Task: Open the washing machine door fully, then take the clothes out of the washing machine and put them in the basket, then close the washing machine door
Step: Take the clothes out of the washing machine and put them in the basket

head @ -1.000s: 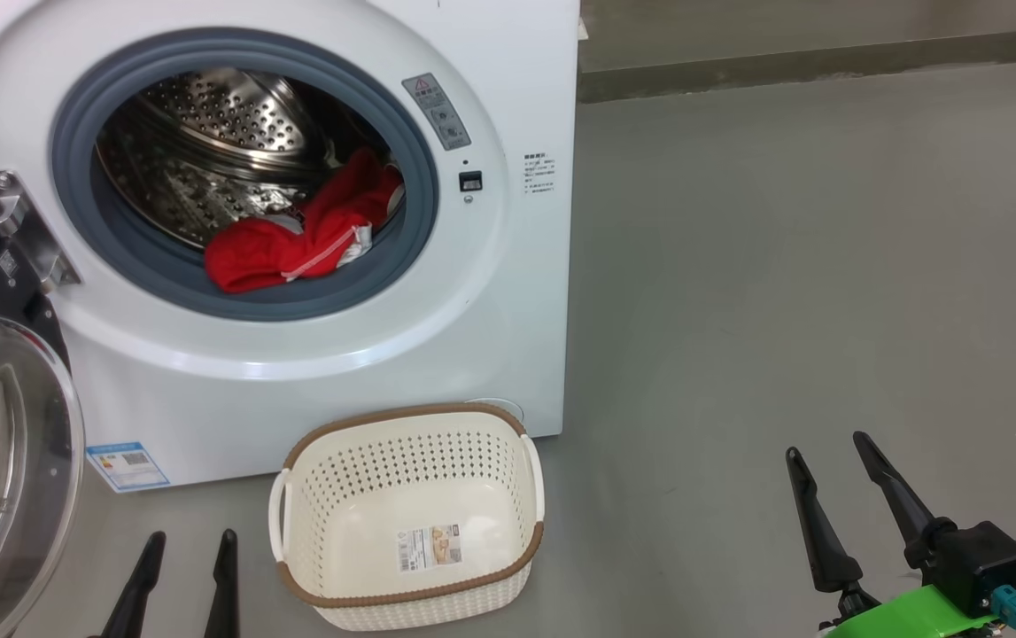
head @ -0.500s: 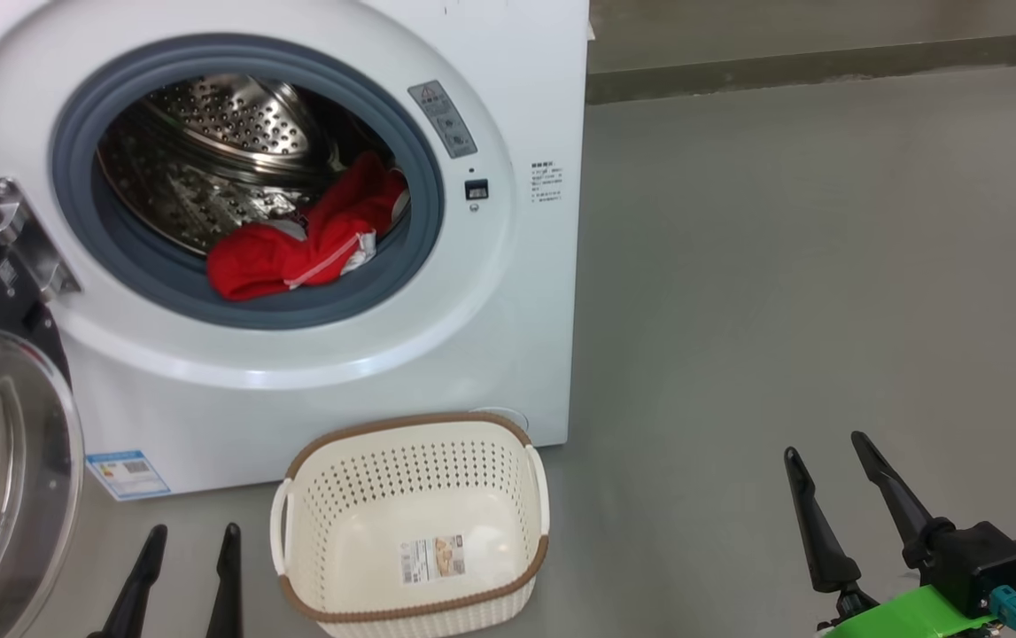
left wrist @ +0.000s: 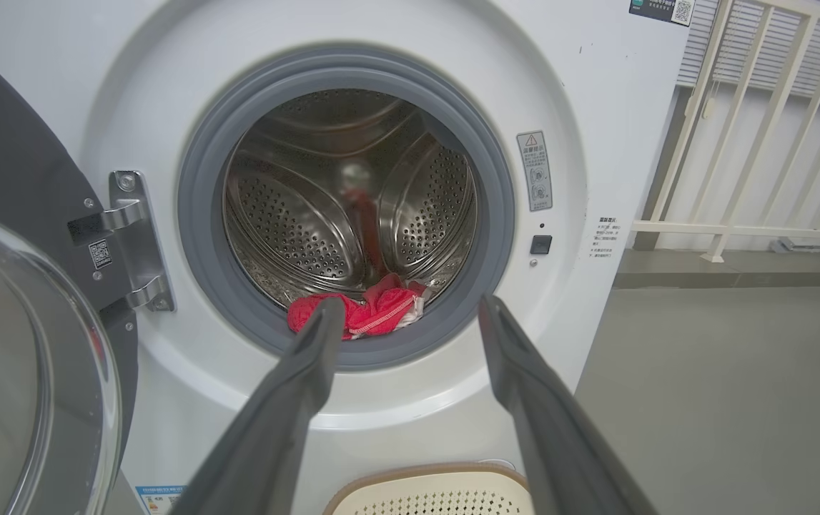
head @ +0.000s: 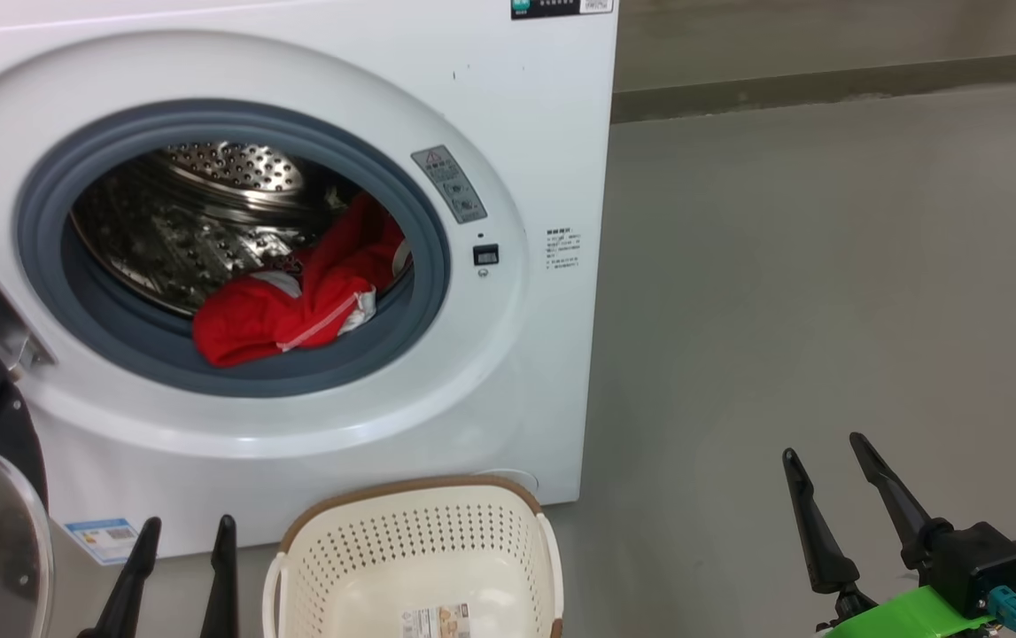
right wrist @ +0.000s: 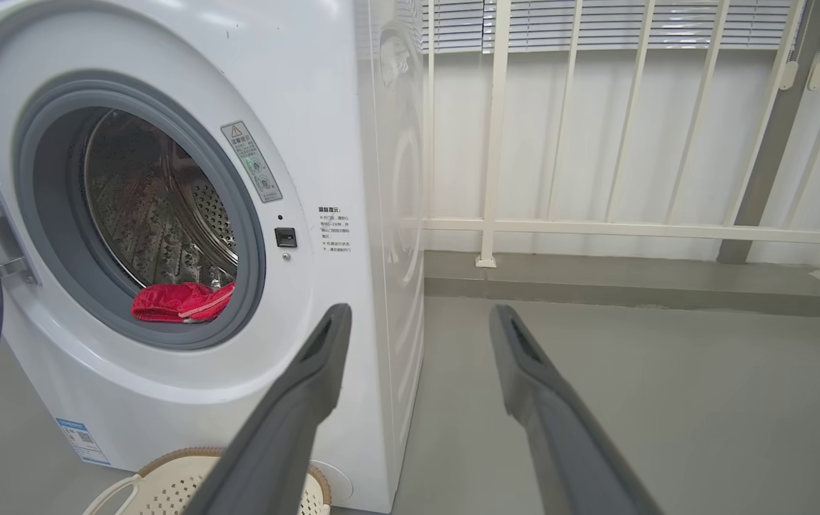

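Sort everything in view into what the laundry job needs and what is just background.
Job:
washing machine
its open door
red clothes inside it
empty basket in front
left hand and right hand, both open, holding nothing

Background:
white railing
window blinds
grey floor

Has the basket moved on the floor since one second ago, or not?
No. The basket keeps its place in front of the washing machine, right of the blue label; both slid down the head view together, so the camera moved.
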### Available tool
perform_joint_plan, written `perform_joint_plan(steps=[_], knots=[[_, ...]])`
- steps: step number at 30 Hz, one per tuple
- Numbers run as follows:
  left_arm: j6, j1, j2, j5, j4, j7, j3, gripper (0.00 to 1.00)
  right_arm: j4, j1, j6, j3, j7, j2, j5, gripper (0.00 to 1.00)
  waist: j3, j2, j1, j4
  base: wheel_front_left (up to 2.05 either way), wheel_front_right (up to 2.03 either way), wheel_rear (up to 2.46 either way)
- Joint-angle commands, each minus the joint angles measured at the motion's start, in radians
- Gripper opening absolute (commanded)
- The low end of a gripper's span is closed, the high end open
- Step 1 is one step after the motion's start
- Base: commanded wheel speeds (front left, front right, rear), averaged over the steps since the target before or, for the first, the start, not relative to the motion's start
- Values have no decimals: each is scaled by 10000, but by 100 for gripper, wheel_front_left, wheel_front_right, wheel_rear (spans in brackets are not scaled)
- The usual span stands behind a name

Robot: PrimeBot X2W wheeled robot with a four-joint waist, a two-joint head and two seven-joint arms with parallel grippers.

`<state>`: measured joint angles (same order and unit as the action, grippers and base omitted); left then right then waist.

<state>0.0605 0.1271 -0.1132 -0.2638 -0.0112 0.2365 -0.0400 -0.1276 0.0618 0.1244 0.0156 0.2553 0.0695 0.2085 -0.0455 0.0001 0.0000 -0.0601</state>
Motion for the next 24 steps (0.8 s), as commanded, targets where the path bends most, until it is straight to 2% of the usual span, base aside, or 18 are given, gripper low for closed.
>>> perform_joint_plan(steps=[1,24], knots=[[-86,-171,-163,64,302,69,-332,100,215,-195,63,261,64,178,-34,100,-19,-1,0,3,87,-87,0],[-193,-230,-167,-56,406,146,-185,100,148,-284,63,357,65,190,-58,100,27,-1,0,190,10,-10,0]])
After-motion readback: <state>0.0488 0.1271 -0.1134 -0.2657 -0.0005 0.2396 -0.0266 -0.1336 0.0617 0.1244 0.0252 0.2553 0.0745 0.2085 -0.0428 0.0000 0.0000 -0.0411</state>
